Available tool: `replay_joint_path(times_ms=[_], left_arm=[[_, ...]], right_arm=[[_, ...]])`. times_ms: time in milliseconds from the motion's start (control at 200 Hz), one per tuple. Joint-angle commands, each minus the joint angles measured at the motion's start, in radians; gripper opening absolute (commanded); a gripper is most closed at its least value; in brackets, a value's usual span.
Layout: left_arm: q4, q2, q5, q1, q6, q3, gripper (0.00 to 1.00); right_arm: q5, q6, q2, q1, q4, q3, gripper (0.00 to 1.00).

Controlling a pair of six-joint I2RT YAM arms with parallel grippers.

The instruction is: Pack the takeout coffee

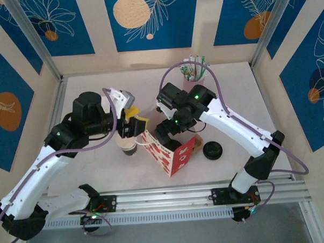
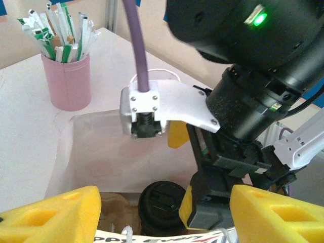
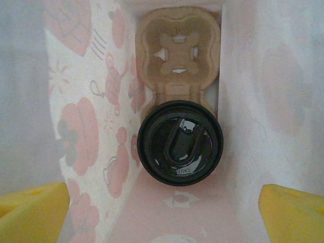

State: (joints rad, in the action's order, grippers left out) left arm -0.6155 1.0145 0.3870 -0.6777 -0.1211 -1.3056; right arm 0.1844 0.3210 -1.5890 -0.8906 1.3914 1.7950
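Small off-white paper cup (image 1: 129, 147), upright, on table (image 1: 100, 175)

Blue floral wall panels (image 1: 163, 24), white table (image 1: 110, 172)

The bag (image 3: 86, 126) is white with pink teapot prints, the carrier (image 3: 178, 86) tan, the lid (image 3: 179, 144) glossy black. The right gripper (image 3: 162, 210) has yellow pads (image 3: 35, 207); the straw cup (image 2: 67, 81) is pink.

both wrist cameras close on bag (image 3: 86, 126)
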Motion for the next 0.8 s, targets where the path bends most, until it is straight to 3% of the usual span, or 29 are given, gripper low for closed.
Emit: replay_joint_path(times_ms=[0,550,795], left_arm=[[-0.010,-0.028,-0.014,-0.011,0.009,-0.032,0.69],[0.015,-0.058,-0.030,-0.010,0.000,-0.008,0.75],[0.025,-0.067,-0.019,-0.010,-0.008,-0.007,0.84]], right_arm=[[0.001,0.017,0.036,-0.007,0.011,0.032,0.96],[-0.011,0.022,0.120,-0.007,-0.035,0.023,0.95],[-0.016,0.023,0.177,-0.007,-0.070,0.016,0.90]])
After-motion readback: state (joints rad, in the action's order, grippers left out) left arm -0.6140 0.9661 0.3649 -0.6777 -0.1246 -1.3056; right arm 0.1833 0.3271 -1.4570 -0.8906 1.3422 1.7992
